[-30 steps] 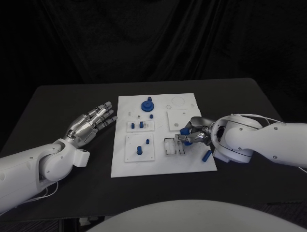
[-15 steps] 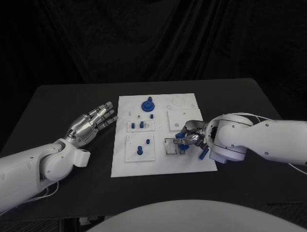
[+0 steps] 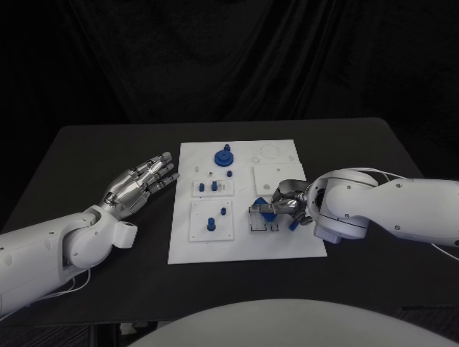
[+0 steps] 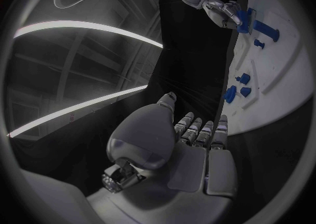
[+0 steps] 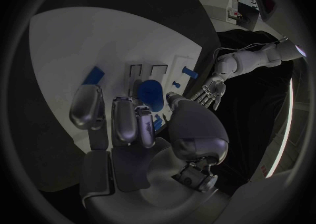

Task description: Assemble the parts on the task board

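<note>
We see the white task board (image 3: 245,246) in the middle of the black table (image 3: 83,144), with small blue parts on it, the largest one (image 3: 225,157) near its far edge. Our right hand (image 3: 278,210) is over the board's right side, pinching a blue part (image 5: 150,94) in its fingers. Our left hand (image 3: 141,182) hovers with fingers straight, grasping nothing, just beside the board's left edge.

The task board (image 3: 242,244) looked like smooth matt white plastic, its parts (image 3: 224,157) a plain blue plastic, the table (image 3: 94,148) a dull matt black, the right hand (image 3: 281,206) and left hand (image 3: 139,183) shiny silver metal, and the arms (image 3: 396,206) glossy white plastic
</note>
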Available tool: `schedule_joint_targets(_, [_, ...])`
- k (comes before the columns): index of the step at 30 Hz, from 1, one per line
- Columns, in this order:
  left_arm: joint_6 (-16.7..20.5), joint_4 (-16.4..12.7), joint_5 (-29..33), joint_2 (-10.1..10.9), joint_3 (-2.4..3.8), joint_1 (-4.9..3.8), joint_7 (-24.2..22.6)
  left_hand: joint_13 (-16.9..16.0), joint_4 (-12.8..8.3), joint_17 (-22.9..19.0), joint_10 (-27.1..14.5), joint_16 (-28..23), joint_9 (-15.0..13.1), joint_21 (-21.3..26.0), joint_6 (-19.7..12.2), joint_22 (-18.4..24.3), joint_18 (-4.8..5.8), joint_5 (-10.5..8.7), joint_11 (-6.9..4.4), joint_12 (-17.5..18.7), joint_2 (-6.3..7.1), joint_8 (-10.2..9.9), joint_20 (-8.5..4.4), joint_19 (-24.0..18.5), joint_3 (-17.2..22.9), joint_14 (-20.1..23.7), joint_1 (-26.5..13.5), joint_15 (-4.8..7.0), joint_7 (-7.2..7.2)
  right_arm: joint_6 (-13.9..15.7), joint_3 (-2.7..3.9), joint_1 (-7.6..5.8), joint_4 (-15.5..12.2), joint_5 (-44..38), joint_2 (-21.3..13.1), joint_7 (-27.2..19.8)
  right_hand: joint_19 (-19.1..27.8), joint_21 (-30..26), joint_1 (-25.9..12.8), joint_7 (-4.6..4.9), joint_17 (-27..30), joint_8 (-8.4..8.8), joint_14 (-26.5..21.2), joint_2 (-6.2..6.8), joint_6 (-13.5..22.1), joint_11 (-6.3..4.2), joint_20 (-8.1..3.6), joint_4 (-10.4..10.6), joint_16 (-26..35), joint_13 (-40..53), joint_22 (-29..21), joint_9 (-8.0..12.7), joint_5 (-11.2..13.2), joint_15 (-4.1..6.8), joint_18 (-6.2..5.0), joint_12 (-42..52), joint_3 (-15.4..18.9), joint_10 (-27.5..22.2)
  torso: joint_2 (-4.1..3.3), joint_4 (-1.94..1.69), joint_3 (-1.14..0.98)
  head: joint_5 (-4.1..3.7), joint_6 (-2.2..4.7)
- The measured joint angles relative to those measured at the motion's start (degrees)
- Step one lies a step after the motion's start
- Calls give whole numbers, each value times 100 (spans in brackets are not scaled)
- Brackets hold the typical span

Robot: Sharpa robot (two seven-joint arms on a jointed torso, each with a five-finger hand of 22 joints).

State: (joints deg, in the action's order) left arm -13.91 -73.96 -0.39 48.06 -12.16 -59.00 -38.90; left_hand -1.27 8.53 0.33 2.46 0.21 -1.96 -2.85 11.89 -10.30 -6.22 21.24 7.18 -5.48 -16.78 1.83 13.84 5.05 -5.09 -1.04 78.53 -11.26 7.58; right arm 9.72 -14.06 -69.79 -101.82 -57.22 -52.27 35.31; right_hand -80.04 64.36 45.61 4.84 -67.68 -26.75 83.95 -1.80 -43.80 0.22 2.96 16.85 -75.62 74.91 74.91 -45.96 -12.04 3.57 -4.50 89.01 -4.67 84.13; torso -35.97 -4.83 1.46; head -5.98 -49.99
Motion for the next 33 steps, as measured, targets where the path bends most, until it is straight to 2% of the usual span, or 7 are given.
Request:
schedule_joint_targets(3, [-8, 3, 0, -2, 0, 0, 3, 0, 0, 0, 0, 0, 0, 0, 0, 0, 0, 0, 0, 0, 0, 0, 0, 0, 0, 0, 0, 0, 0, 2, 2, -5, 12, 2, 13, 0, 21, -171, -163, 4, 140, -85, -2, -75, 67, 0, 21, -1, 131, 0, 0, -13, 242, -2, -1, -76, 293, 0, 0, 1, 2, 6, 0])
schedule_joint_targets(5, [-13, 6, 0, -7, 0, 0, 5, 0, 0, 0, 0, 0, 0, 0, 0, 0, 1, 0, 0, 0, 0, 0, 1, 1, 0, 0, 0, 0, 0, 5, 2, -6, 22, 3, 23, -1, 40, -318, -243, 2, 276, -189, -21, -144, 147, 0, 2, -5, 264, 0, 0, -37, 395, -21, -92, -154, 499, 0, 0, 1, 3, 8, 0])
schedule_joint_targets(7, [-19, 8, 0, -11, 0, 0, 7, 0, 0, 0, 0, 0, 0, 0, 0, 6, 2, 0, 0, 0, 0, 0, 22, 22, 0, 0, 0, 0, 0, 9, 4, -8, 33, 4, 30, -2, 60, -425, -246, 1, 376, -250, -21, -156, 211, 0, 21, -10, 372, 0, 0, -54, 438, -21, -92, -185, 631, 0, 0, 1, 3, 9, 0])
schedule_joint_targets(16, [-48, 30, 0, -30, 0, 0, 13, 0, -1, 0, 0, 0, 1, 0, 0, 6, 2, 0, 0, 0, 0, 0, 22, 22, 1, 0, 0, 0, 0, 10, -3, -9, 42, 23, 40, -5, 80, -868, -28, -32, 794, -668, -21, -448, 418, 0, 2, -12, 866, 0, 4, -160, 480, -21, -92, -340, 1168, 0, -5, 0, -1, 33, 0])
schedule_joint_targets(22, [-68, 44, 0, -39, 0, 0, 18, -1, -16, 0, 0, 0, -4, 0, 19, 5, 3, 0, 0, 0, 0, 0, 22, 22, 16, 0, 0, 0, 20, 19, -9, -11, 40, 31, 18, -16, 101, -979, 83, -47, 799, -844, -21, -558, 444, 0, -19, -17, 908, 0, 4, -218, 341, -21, -91, -340, 1317, 0, -6, -1, 1, 44, 0])
schedule_joint_targets(25, [-76, 49, 0, -41, 0, 0, 20, 0, -16, 0, 0, 0, -4, 0, 20, 5, 3, 0, 0, 0, 0, 0, 21, 22, 16, 0, 0, 0, 20, 101, -9, -14, 14, 31, -41, -57, -3, -775, 307, -110, 417, -1010, 12, -590, 377, -26, -64, -18, 642, 0, 3, -260, 95, 12, -91, -206, 1402, -25, -4, -3, 2, 50, 0])
schedule_joint_targets(33, [-91, 55, 0, -35, 0, 3, 20, -1, -16, 0, 0, 0, -4, 0, 20, 5, 3, 0, 0, 0, 0, 0, 21, 21, 16, 0, 0, 0, 20, 721, -7, -73, -222, -309, -298, -482, -239, -20, 1035, -131, -457, -1236, -8, -559, 430, -54, -96, -51, -83, -1, 3, -283, -308, 33, -90, 84, 1582, -9, 5, -4, -1, 76, 0])
